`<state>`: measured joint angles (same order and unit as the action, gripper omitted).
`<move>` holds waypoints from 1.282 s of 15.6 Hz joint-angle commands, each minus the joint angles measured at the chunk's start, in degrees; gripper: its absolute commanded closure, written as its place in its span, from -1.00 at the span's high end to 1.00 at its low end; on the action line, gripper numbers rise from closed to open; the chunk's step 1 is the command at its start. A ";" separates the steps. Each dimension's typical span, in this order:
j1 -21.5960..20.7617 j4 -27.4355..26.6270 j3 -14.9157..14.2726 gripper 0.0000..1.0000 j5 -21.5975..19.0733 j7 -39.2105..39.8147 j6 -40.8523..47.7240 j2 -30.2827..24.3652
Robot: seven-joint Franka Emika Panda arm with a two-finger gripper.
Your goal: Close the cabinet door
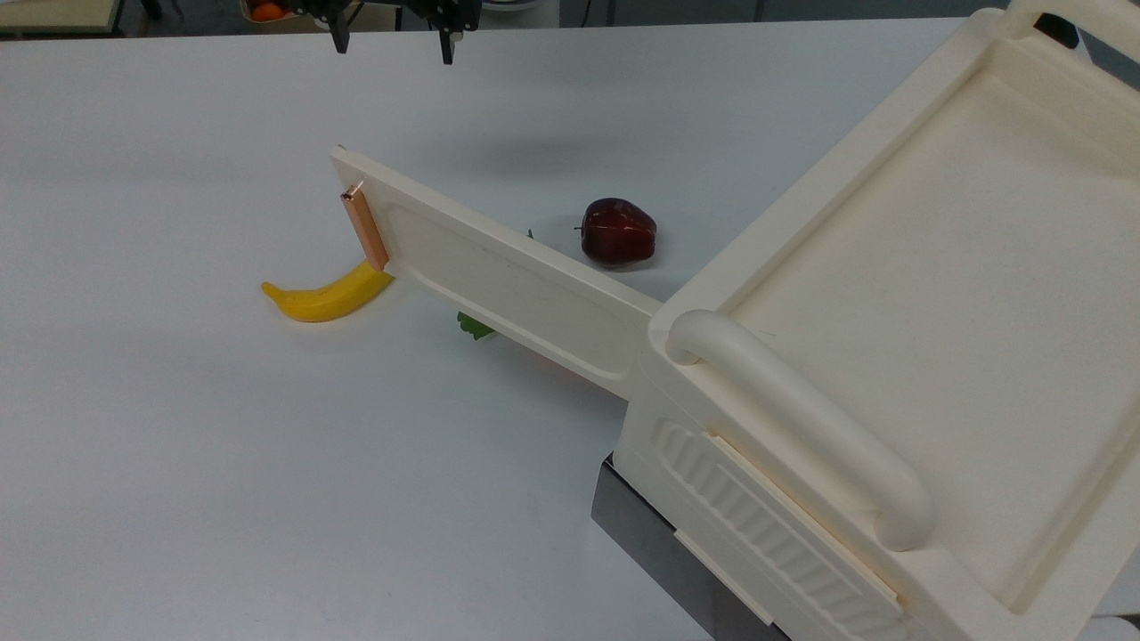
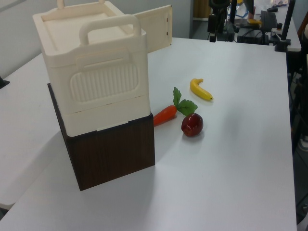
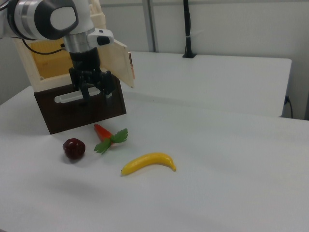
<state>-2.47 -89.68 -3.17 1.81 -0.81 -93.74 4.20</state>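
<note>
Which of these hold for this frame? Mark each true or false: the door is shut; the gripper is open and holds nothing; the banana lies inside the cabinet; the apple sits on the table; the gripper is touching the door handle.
1. The door is shut. False: it stands swung out from the cabinet.
2. The gripper is open and holds nothing. True.
3. The banana lies inside the cabinet. False: it lies on the table.
4. The apple sits on the table. True.
5. The gripper is touching the handle. False: it hangs apart from it, above the table.
</note>
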 commanded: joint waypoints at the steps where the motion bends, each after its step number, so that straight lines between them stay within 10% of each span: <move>1: -0.08 -0.41 0.09 0.36 0.74 -0.07 0.58 -0.51; 6: 0.01 -0.32 0.09 -1.00 0.04 0.02 0.40 -0.15; 20: -0.78 9.61 0.53 -1.00 -1.46 -4.71 -13.09 0.99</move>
<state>-2.69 -83.22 -2.79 1.10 -1.93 -99.15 4.51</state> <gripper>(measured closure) 0.991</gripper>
